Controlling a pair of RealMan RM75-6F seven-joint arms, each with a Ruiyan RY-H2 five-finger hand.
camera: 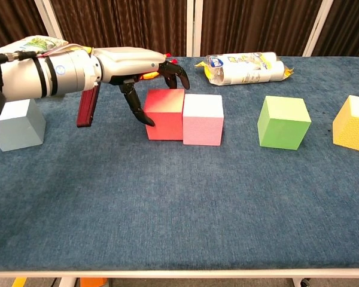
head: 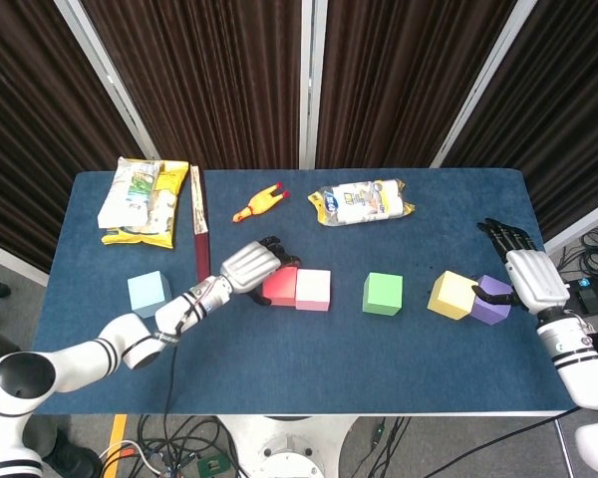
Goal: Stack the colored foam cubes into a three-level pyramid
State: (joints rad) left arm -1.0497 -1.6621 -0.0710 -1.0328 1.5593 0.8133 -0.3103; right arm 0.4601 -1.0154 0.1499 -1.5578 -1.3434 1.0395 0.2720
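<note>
Foam of the red cube (camera: 165, 113), gripped by left hand (camera: 137, 63) with thumb and fingers on opposite faces, seems light and soft, so side faces suit holding.

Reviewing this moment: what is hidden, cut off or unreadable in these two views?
- Purple cube, head view: partly covered by the right hand, so the grip is unclear; outside the chest view.
- Yellow cube, chest view: cut by the right edge.
- Light blue cube, chest view: partly hidden by the left arm.
- Red cube: its far side is behind the left hand.
- Snack bag print: too small to read.
</note>
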